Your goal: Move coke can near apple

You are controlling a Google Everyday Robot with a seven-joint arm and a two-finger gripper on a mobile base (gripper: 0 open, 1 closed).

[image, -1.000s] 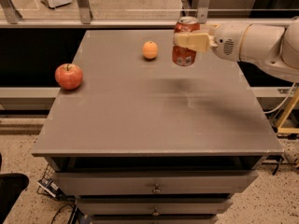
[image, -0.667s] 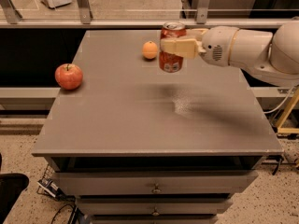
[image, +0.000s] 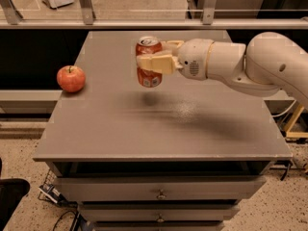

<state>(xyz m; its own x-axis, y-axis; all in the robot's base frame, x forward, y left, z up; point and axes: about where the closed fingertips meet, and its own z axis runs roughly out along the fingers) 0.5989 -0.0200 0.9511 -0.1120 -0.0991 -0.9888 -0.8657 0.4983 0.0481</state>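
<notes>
The coke can [image: 148, 79], red with a silver top, hangs upright in the air above the middle of the grey table [image: 159, 129]. My gripper [image: 153, 61] reaches in from the right and is shut on the coke can, its cream fingers [image: 157, 63] across the can's middle. The apple [image: 71, 78], red with a short stem, sits near the table's left edge, well to the left of the can. The small orange fruit is hidden behind the can and gripper.
My white arm [image: 250, 66] stretches over the table's right side. A metal rail [image: 154, 24] and glass panel run behind the table. Drawers [image: 159, 194] sit under the tabletop. Cables lie on the floor at lower left.
My gripper has carried the coke can leftward over the table, from the back right toward the middle, closer to the apple. The orange fruit is now covered.
</notes>
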